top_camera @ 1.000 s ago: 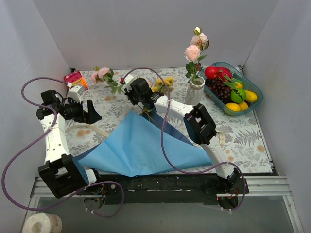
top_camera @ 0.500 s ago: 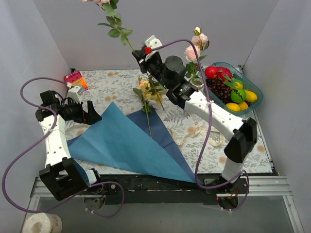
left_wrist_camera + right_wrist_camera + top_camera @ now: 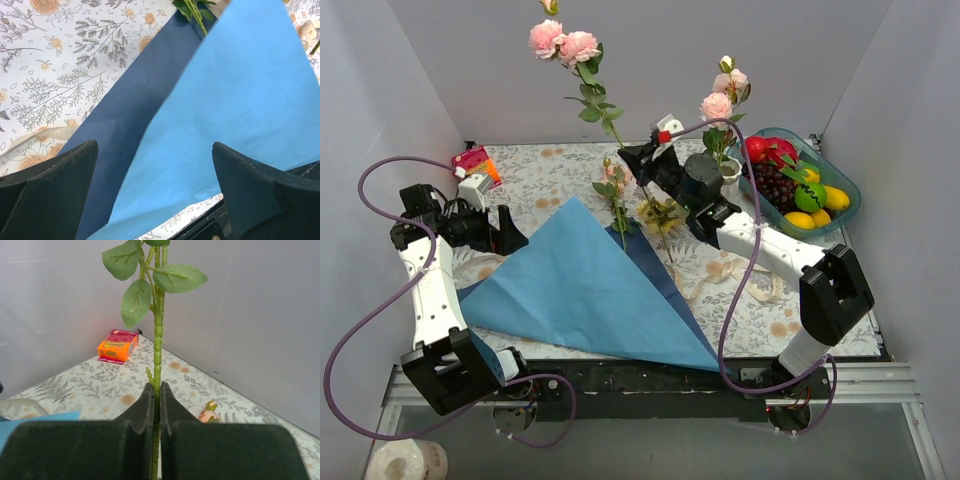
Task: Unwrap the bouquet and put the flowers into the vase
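At the far left, an orange box [image 3: 475, 163] lies by the back wall on the flower-patterned tabletop [image 3: 820, 290]. Just in front of it the left gripper [image 3: 506, 230] hangs above the left edge of the blue paper [image 3: 570, 290] with its jaws spread wide and nothing between them. Its wrist view looks at a slant down on the light blue sheet, a darker blue layer [image 3: 120, 110] showing beside it and a strip of cream ribbon [image 3: 40, 137] at the paper's edge.

The blue paper lies unfolded and flat, its point reaching towards the middle of the tabletop. At that point lie loose flowers [image 3: 616, 185]: a small pink bloom on a green stem, with a yellow bloom [image 3: 660, 210] just to its right.

Above them the right gripper [image 3: 634, 160] is raised off the tabletop and clamped tight on one long rose stem [image 3: 605, 105]. The stem's two pink roses [image 3: 563, 42] stand high against the back wall and its lower end slants down towards the paper. In the right wrist view the closed fingers [image 3: 145, 405] pinch the green stem, leaves rising above them.

Just right of the gripper, partly hidden by the arm, the white vase [image 3: 730, 172] stands upright and holds two pink roses [image 3: 717, 105]. More cream ribbon lies loose in front of the arm. At the far right a teal basket [image 3: 847, 205] holds toy fruit [image 3: 790, 180].
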Motion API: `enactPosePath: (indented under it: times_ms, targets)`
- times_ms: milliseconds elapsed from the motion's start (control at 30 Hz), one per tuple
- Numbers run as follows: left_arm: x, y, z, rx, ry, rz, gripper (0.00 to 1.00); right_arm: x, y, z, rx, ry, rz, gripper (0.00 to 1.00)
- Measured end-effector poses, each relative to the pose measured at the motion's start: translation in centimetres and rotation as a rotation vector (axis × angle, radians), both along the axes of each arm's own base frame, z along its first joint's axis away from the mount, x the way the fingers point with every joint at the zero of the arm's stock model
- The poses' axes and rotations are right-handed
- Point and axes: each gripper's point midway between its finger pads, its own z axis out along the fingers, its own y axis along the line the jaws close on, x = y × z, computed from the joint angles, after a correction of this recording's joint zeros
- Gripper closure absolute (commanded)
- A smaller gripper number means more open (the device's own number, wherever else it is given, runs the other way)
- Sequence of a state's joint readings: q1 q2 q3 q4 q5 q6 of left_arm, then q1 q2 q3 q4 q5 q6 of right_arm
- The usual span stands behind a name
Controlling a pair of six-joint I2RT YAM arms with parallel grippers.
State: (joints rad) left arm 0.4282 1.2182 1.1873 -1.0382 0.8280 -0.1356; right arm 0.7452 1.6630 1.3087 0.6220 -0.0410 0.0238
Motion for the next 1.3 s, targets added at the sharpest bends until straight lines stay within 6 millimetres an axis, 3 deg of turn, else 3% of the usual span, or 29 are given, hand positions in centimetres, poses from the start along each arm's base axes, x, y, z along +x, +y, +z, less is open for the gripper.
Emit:
enactPosePath:
  times_ms: [167, 267, 333, 467, 567, 733, 867, 967, 1167, 1300]
  targets:
    - [0.0, 0.0, 0.1, -0.001, -0.004, -0.001, 0.02, -2.7, -0.8, -1.9, 0.060, 0.001, 0.057, 0.99]
    - [0.0, 0.0, 0.1, 0.000, -0.004, -0.001, 0.02, -5.0, 0.5, -3.0, 0.070, -0.013, 0.112, 0.99]
    - [-0.1, -0.1, 0.2, 0.001, -0.005, -0.001, 0.02, -6.3, 1.5, -2.4, 0.085, -0.031, 0.150, 0.99]
    - [-0.2, -0.1, 0.1, 0.000, 0.001, -0.001, 0.02, -7.6, 2.6, 2.4, 0.158, -0.119, 0.188, 0.99]
    - [-0.2, -0.1, 0.2, 0.004, -0.002, 0.000, 0.02, -7.8, 2.0, 7.9, 0.210, -0.243, 0.171, 0.99]
    - [-0.2, -0.1, 0.2, 0.005, -0.005, 0.000, 0.02, -9.0, -1.1, 14.9, 0.254, -0.423, 0.096, 0.99]
    - [-0.2, -0.1, 0.3, 0.005, -0.005, 0.000, 0.02, -9.8, -3.4, 18.0, 0.280, -0.504, 0.056, 0.99]
    - [-0.2, -0.1, 0.2, 0.005, -0.005, 0.000, 0.02, -9.8, -3.2, 17.8, 0.265, -0.516, 0.071, 0.99]
    - [-0.2, -0.1, 0.2, 0.005, -0.005, 0.000, 0.02, -10.1, -1.4, 14.5, 0.200, -0.483, 0.087, 0.99]
    - [-0.2, -0.1, 0.2, 0.005, -0.005, 0.000, 0.02, -8.8, -3.5, 15.4, 0.188, -0.516, 0.014, 0.99]
